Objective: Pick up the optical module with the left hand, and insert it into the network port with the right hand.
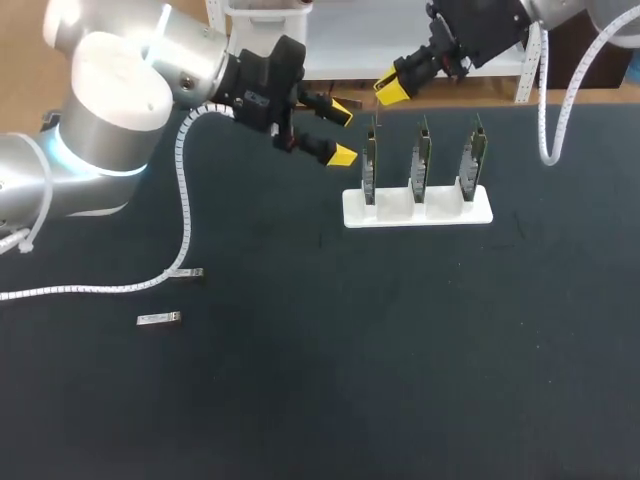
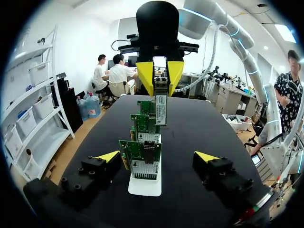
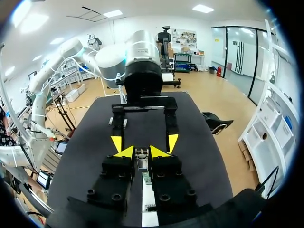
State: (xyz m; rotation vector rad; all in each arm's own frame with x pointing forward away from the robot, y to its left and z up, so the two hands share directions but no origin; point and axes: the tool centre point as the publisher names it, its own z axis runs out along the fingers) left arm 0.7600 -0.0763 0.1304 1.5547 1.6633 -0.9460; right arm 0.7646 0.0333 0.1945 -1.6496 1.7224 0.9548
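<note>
My right gripper (image 1: 392, 92) hangs above the leftmost of three upright network cards (image 1: 370, 165), shut on a slim metal optical module (image 2: 161, 107) that points down toward that card. In the right wrist view the module (image 3: 141, 156) sits pinched between my right gripper (image 3: 142, 152) fingers, with the white card stand (image 3: 149, 199) below. My left gripper (image 1: 341, 133) stands open and empty just left of the cards, facing them. In its own view the left gripper (image 2: 157, 156) straddles the row of cards (image 2: 142, 154).
The white stand (image 1: 418, 207) holds the three cards at the table's back middle. Two spare modules lie at the front left, one (image 1: 158, 318) nearer me and one (image 1: 195, 272) by the left arm's white cable.
</note>
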